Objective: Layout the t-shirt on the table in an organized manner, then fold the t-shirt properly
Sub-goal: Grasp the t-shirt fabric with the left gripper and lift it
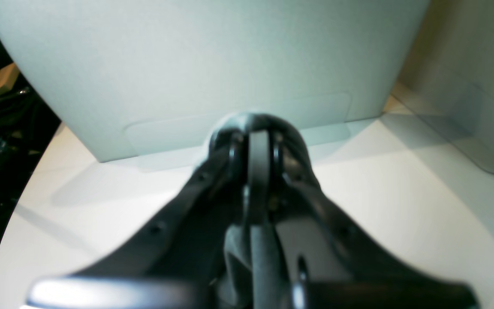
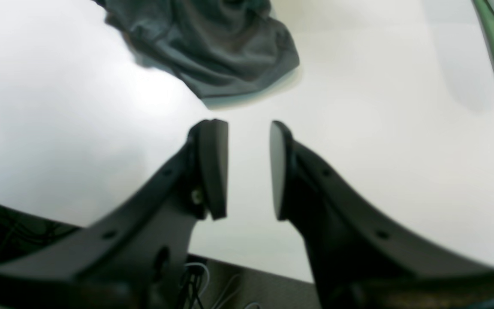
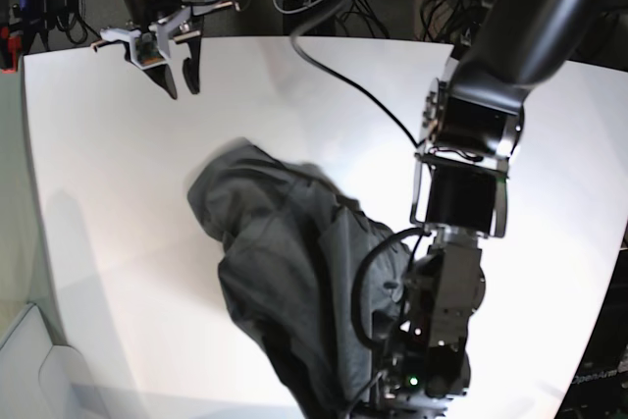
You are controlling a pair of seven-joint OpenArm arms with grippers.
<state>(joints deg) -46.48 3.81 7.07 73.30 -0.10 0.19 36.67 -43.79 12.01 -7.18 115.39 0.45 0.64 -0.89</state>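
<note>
Grey t-shirt (image 2: 212, 47) beyond right tool (image 2: 249, 169)

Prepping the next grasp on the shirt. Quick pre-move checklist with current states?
1. t-shirt laid flat: not ok, it lies crumpled in a heap.
2. right gripper open and empty: ok, there is a clear gap between the pads and nothing in it.
3. right gripper clear of the cloth: ok, bare table lies between them.
4. left gripper open for a grasp: not ok, the jaws are shut.
5. left gripper holding cloth: ok, fabric shows at the fingertips in the left wrist view.
6. Shirt fully on the table: not ok, the left gripper holds part of it up.
</note>
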